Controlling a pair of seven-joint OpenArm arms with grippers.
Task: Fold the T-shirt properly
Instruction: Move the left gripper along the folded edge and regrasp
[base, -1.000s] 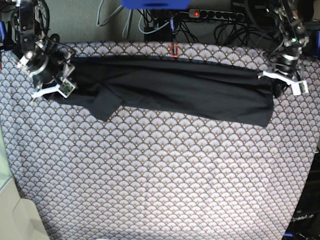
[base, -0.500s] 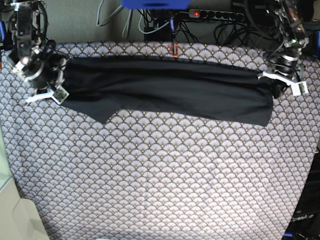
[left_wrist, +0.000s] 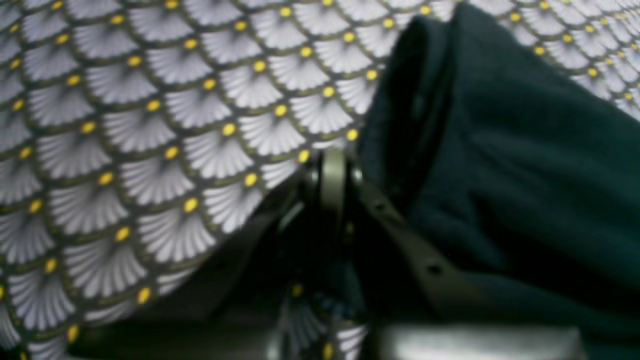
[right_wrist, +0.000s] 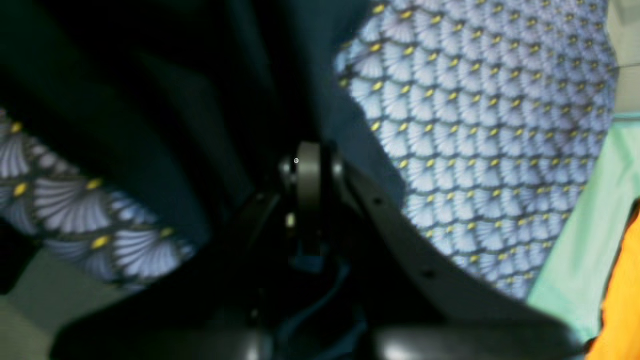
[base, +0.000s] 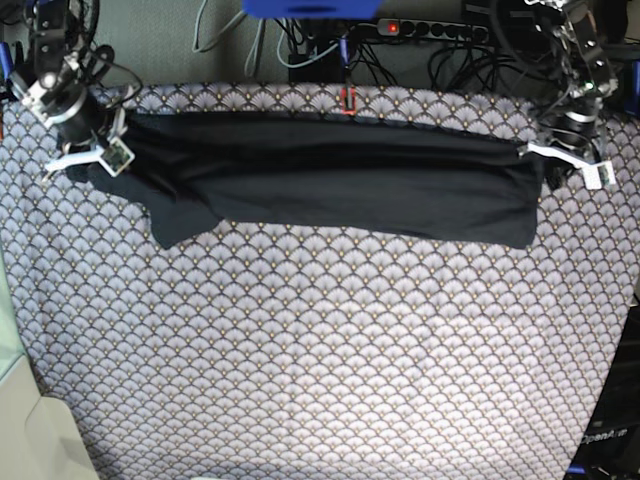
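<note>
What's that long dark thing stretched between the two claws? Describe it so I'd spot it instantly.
Start at the scallop-patterned tablecloth covering the whole table, then look along its far edge. There a T-shirt lies as a long band running side to side, a claw at each end. It is the only plain, matte black thing against the white-grey pattern.

The whole table is covered by a tablecloth (base: 320, 340) with a grey-white scallop fan pattern and little yellow dots. Behind the far edge there's a black power strip (base: 425, 30) with a red switch lit up, plus a tangle of cables (base: 300, 50) around it. A blue thing (base: 310, 7) pokes in at the top edge, and a small red marker (base: 348, 99) sits at the cloth's far edge.
</note>
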